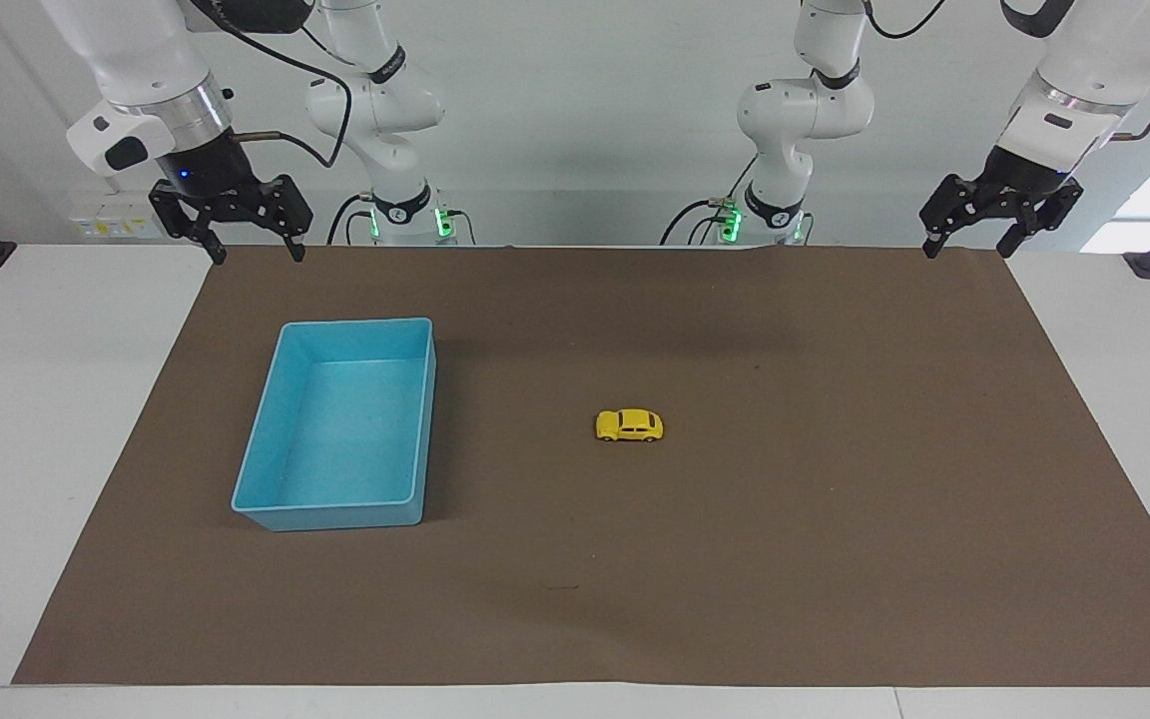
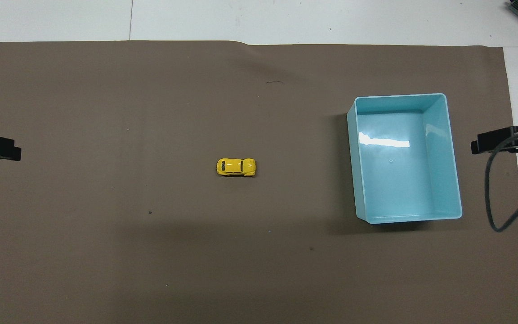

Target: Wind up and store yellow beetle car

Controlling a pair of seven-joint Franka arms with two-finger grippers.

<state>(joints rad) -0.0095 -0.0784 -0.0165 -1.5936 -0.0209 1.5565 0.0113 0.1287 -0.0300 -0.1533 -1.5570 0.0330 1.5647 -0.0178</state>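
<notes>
Yellow car alone mid-mat, both grippers up and empty

Yellow car sits on its wheels on the brown mat, roughly mid-table, lying lengthwise along the line between the two arms' ends. Blue tray stands beside it toward the right arm's end, well apart from it, nothing inside.

Left gripper hangs in the air over the mat's side, roughly in line with the car, left arm's end; jaws spread, holding nothing. Right gripper hangs over the mat's edge at the right arm's end, by the tray, jaws also spread and empty.

Car is well apart from both sets of jaws, approx. between them, nearer the table's middle; neither touches it.
</notes>
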